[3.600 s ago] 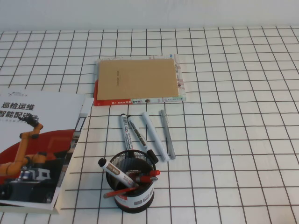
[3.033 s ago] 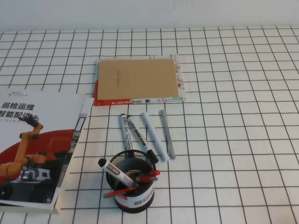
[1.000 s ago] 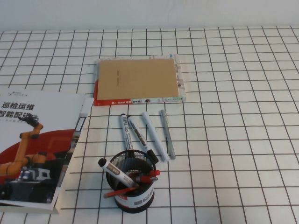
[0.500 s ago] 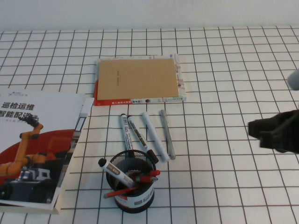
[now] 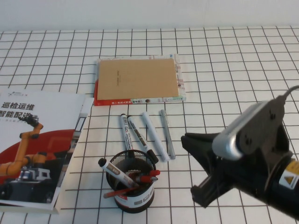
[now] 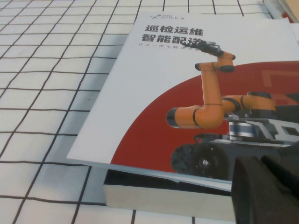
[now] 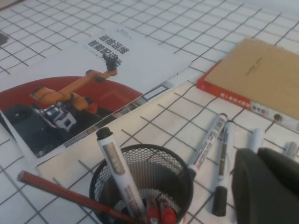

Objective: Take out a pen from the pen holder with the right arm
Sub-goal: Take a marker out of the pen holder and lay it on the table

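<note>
One pen holder [image 5: 135,198] left of right tool [image 7: 259,163], with a gap between them, left tool [image 6: 261,170] over book [image 6: 187,70]

Table [image 5: 233,70] fills nearly whole high view: white top, thin black grid lines, squares all over, running right up to far edge. Squares look smaller toward back, just perspective. Behind far edge: plain pale wall [image 5: 149,14], greyish white, only narrow strip of it showing along top. Light soft and even, pretty flat, shadows on table top short and faint. Both wrist views: same white gridded surface from low and close, lines dark and crisp against white.
</note>
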